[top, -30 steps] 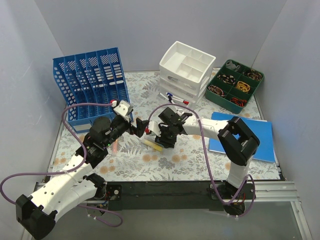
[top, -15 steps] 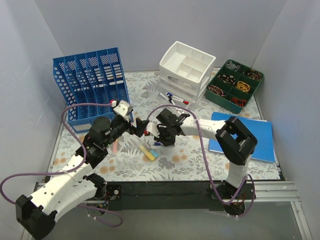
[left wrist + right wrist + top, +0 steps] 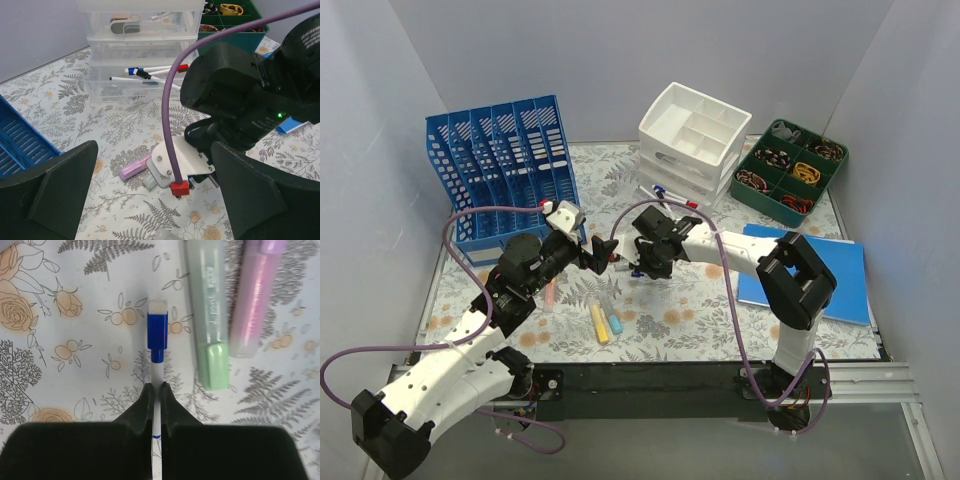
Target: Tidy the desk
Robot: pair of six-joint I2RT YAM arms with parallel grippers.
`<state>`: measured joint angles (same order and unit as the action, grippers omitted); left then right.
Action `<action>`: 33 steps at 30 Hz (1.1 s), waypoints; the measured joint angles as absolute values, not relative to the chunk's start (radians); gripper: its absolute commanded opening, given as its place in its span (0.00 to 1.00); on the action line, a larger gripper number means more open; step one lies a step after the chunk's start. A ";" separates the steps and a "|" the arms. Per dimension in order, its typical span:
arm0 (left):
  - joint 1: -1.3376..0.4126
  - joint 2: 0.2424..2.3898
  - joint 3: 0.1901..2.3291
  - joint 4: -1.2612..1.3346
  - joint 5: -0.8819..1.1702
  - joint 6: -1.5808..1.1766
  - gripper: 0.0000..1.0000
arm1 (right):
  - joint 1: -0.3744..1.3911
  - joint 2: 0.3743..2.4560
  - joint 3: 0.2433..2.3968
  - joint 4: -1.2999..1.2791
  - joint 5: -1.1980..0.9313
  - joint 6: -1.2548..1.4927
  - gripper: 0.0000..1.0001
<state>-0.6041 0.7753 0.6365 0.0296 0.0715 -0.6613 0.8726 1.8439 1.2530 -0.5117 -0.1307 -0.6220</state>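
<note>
At the middle of the desk (image 3: 720,300), a flat tabletop printed with pale ferns and orange flowers that fills the scene, the two arms meet nose to nose. The right gripper (image 3: 156,390), half open a second ago, has now pressed its jaws together on the thin white barrel of a blue-capped pen (image 3: 157,332). The pen is held just above the print, its cap pointing away from the fingers. Just right of the pen in the right wrist view lie a green highlighter (image 3: 207,340) and a pink highlighter (image 3: 255,305), side by side and untouched. Over the same second the gripper has shifted slightly toward the far side. A yellow highlighter (image 3: 600,323) and a pale blue highlighter (image 3: 617,323), which were right beneath it, now rest nearer the front rail, left of centre and apart from both arms. The left gripper (image 3: 154,150) hangs facing the right one with its jaws spread wide, holding nothing. This looks like the start of a new pick: the pen is gripped and just being lifted. It probably belongs with the other pens by the white drawer unit (image 3: 692,140) at the far side. The tidying seems at an early stage, with five highlighters loose and two of them now farther from any container.
</note>
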 measured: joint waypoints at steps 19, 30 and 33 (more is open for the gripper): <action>-0.604 0.782 0.636 0.030 0.072 -0.661 0.98 | 0.604 1.727 1.525 -0.507 -0.149 -0.602 0.01; -0.604 0.783 0.636 0.030 0.072 -0.661 0.98 | 0.527 1.823 1.575 -0.458 -0.112 -0.571 0.21; -0.604 0.786 0.636 0.030 0.072 -0.661 0.98 | 0.523 1.846 1.586 -0.451 -0.106 -0.564 0.36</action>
